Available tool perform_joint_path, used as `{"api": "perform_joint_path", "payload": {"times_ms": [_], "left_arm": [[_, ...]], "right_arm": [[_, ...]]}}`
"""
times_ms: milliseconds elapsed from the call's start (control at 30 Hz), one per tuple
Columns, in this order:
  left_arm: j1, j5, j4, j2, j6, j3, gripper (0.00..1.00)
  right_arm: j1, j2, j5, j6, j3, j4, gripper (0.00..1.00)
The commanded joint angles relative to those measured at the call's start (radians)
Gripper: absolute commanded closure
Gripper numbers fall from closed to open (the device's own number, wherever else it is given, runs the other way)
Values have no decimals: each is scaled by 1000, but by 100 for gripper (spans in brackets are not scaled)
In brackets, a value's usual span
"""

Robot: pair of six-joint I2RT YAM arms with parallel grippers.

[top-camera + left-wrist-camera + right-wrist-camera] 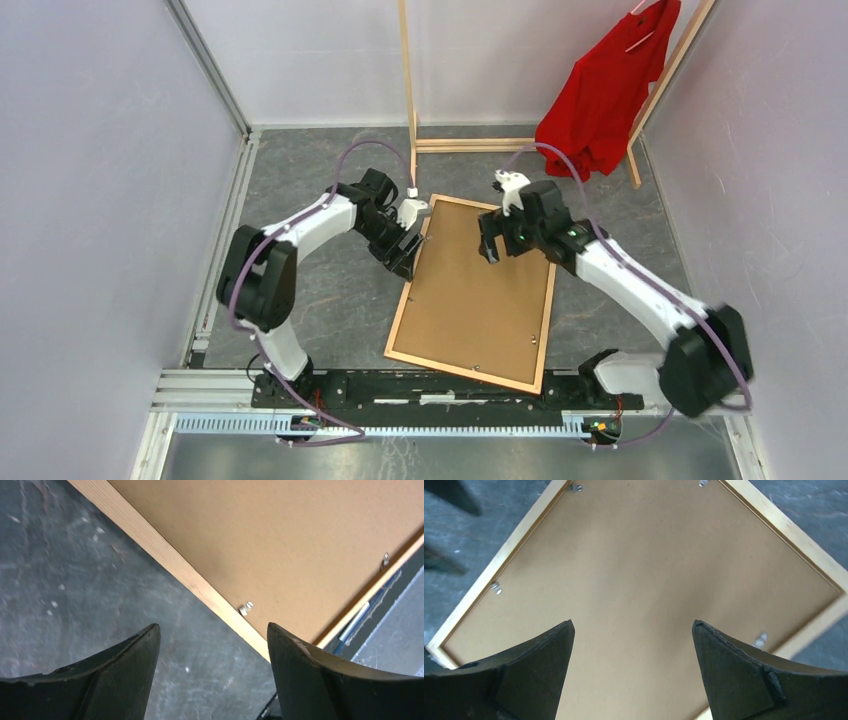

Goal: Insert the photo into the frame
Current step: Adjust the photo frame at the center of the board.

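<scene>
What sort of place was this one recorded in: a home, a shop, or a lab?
Most likely a lab robot cell: plain pale walls enclose a grey tabletop, aluminium rails edge it, and staged props, a frame lying back-up and a red shirt on a wooden rack, sit inside.

Top view, clock refs from table (330,290) ctr.

- Frame (400,310) lies flat at ctr, back side up. Long axis runs approx 6–12, leaning slightly twd 1.
- Backing panel (480,290) sits inside frame. Turn clips (245,608) sit along its inner edge.
- L gripper (408,258) at 10–11, at frame's left strip.
- R gripper (490,245) at 1, over panel's far part.
- Clothes rack (408,80) stands behind frame, 12–2. Garment (605,90) hangs on it at approx 2.
- Rail (440,385) w/ both arm bases at 6, just in front of frame's near edge.
</scene>
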Motion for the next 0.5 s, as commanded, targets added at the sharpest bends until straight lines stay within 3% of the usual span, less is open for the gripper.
{"api": "perform_joint_path", "payload": {"times_ms": [0,200,467], "left_arm": [[4,77,79,101,-62,79,17],[-50,103,77,156,-35,84,21],[-69,23,82,186,13,92,47]], "right_arm": [[-3,-218,27,73,-84,-105,5],[-6,-403,38,143,-180,-229,4],[-10,-420,9,148,-158,-267,2]]}}
